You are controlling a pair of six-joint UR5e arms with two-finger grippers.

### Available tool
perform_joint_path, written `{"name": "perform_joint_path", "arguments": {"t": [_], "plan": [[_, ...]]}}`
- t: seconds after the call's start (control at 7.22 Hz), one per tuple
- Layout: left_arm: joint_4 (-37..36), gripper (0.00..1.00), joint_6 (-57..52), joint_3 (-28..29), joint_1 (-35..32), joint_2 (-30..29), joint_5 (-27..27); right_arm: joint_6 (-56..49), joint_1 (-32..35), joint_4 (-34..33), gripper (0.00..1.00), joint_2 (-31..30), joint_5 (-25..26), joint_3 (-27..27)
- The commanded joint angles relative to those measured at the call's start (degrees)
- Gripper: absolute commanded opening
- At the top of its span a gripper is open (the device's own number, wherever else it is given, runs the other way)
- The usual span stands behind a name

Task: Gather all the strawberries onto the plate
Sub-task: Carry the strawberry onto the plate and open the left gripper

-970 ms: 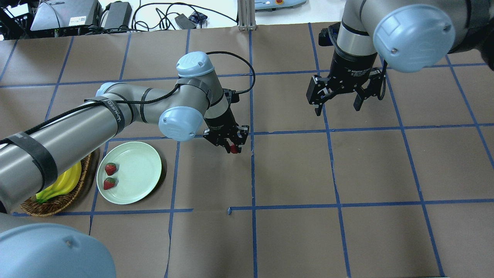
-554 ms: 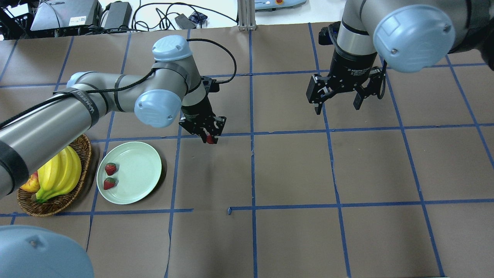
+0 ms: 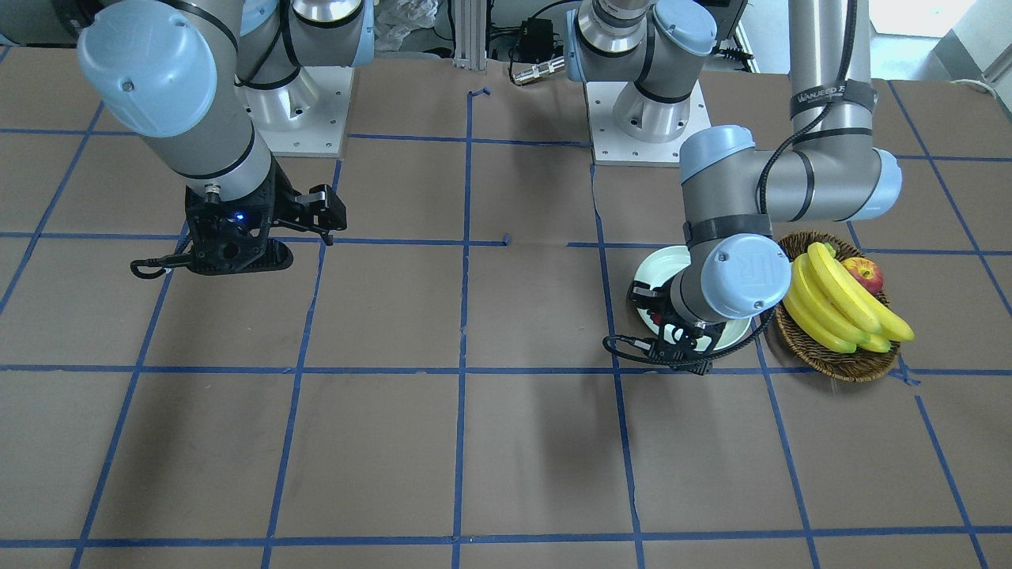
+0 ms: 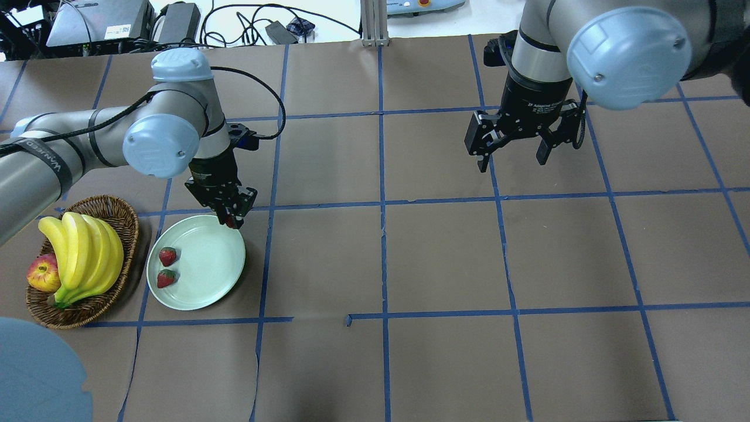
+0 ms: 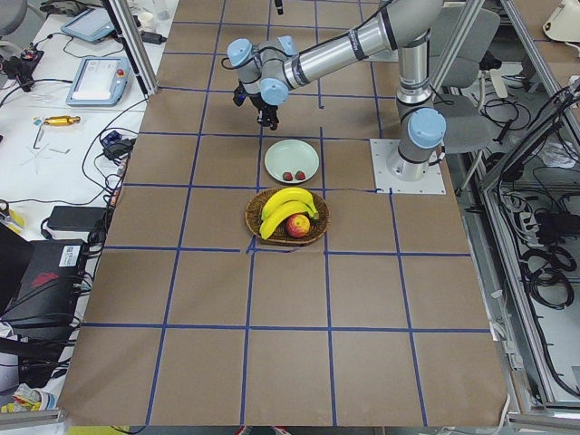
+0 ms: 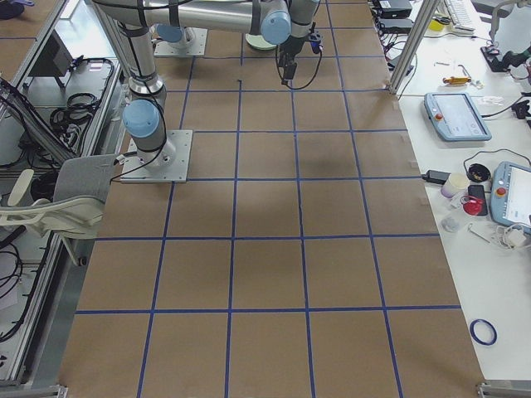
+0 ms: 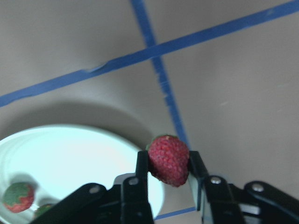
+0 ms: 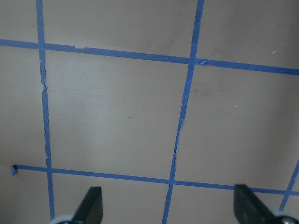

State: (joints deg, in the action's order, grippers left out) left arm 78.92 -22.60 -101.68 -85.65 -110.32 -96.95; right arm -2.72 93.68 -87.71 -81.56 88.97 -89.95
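Nearest the robot, on its left side, the plate (image 4: 205,275) already carries 2 strawberries (image 4: 168,256), lying close together by the rim that faces the basket (image 4: 126,220) of bananas (image 4: 82,258) and an apple (image 4: 42,275).

Just beyond them, the left gripper (image 4: 230,217) hangs above the plate's far rim, its jaws clenched on the third strawberry (image 7: 169,160). The wrist view shows the fruit pinched between both pads and clear of the surface, with the plate's edge directly beneath it. The carry looks nearly finished. What likely remains is a small move inward over the plate's bare middle, then a release.

Farther out, well apart, the right gripper (image 4: 512,166) hovers with its jaws spread and nothing between them.

Compared with 1.0 s ago, the left gripper has travelled from beside the central tape line, where it was well apart from the plate, to the plate's edge. 0.6 s ago it was roughly halfway. The arm's sweep has also uncovered the basket. The right gripper and the 2 plated strawberries have not moved.
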Motion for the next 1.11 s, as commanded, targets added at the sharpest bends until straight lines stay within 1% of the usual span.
{"name": "perform_joint_path", "arguments": {"t": [0.0, 0.14, 0.28, 0.42, 0.69, 0.83, 0.97], "plan": [[0.1, 0.0, -4.2, -2.3, 3.0, 0.0, -2.3, 0.0, -0.1, 0.0, 1.0, 0.0, 0.0, 0.0], [0.2, 0.0, -3.9, -2.5, 3.0, -0.1, -2.5, 0.1, -0.1, 0.0, 1.0, 0.0, 0.0, 0.0], [0.2, 0.67, -2.9, -4.2, 2.9, -0.2, -2.3, 0.1, -0.1, 0.0, 1.0, 0.0, 0.0, 0.0], [-0.1, 0.88, -1.4, -6.0, 2.9, 0.0, -2.0, 0.1, 0.0, -0.1, 1.0, 0.0, -0.1, 0.0], [-0.6, 0.95, -1.4, -5.5, 2.3, 1.8, -2.3, 0.1, 0.0, -0.5, 1.0, 0.0, 0.0, 0.0], [-0.6, 1.0, -1.2, -3.6, 2.0, 3.7, -2.1, 0.1, 0.0, -0.5, 1.0, 0.0, 0.0, 0.0], [-0.1, 1.0, -0.3, -0.7, 1.9, 5.9, -2.1, 0.1, 0.0, -0.5, 1.0, -0.1, 0.0, 0.0]]}}
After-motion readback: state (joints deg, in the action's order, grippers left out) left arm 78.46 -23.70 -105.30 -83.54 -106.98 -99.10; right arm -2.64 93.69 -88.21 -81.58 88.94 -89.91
